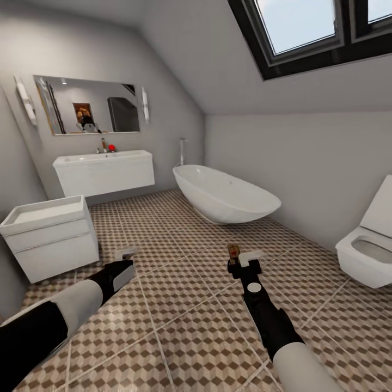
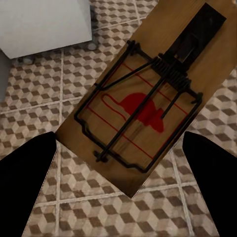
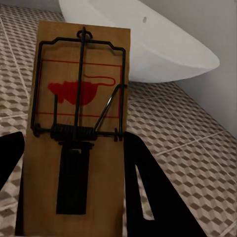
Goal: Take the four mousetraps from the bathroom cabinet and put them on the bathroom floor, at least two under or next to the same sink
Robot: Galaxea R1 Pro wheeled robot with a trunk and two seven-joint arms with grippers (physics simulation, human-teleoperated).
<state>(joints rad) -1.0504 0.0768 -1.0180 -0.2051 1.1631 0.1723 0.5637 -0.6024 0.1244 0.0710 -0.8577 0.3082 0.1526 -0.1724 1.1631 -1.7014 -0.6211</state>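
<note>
across the bathroom floor [image 1: 185,326], with its cube-patterned tiles running from your base to the far wall, you have open ground ahead: the white bathtub [image 1: 226,198] sits on the right side, the toilet [image 1: 367,245] at the right edge, and the wall-hung sink [image 1: 103,171] under the mirror [image 1: 90,104] on the far left wall, with a small white drawer unit [image 1: 49,237] nearer to you on the left. your left gripper [image 1: 126,256] hangs low over the tiles near that drawer unit, and the left wrist view shows a mousetrap [image 2: 143,103] clamped between its dark fingers [image 2: 24,187], board tilted, wire bar and red mouse print facing the camera. your right gripper [image 1: 245,262] is out in front of you, toward the tub, closed on a second mousetrap [image 3: 79,123] that it holds by the end with the dark plate, the wire loop end pointing away. both traps are in the air, not yet on the floor, and the sink is well apart from either arm. judge these boards as light, stiff and flat, with smooth wood that could slip or twist in a narrow pinch; the wire parts look thin and springy, so you would do best to keep your hold on the bare wooden edges, lower each one flat close to the tiles beside the sink before you let go, and avoid dropping it from height.
</note>
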